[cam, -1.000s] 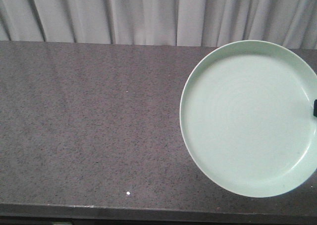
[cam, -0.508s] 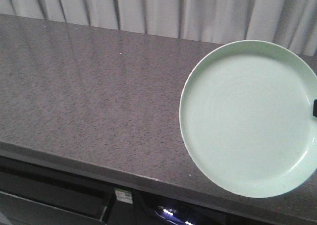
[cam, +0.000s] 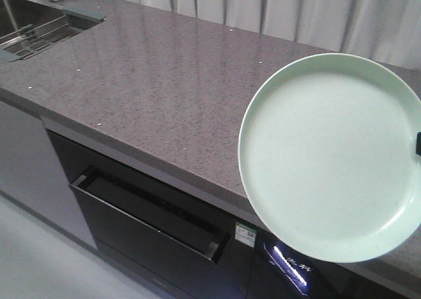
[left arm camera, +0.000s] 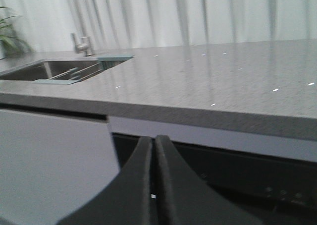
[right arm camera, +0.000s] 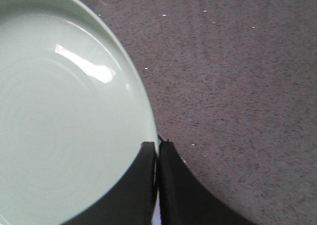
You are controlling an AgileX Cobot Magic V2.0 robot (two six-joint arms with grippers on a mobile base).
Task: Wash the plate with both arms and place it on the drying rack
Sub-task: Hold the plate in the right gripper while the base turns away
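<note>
The right gripper is clamped on the rim of the plate, with one finger on the glossy face and the other outside the rim. In the front view the plate appears over the right end of the speckled countertop and its front edge. The left gripper, fingers pressed together on nothing, hangs before the counter edge; the drying rack lies far left.
</note>
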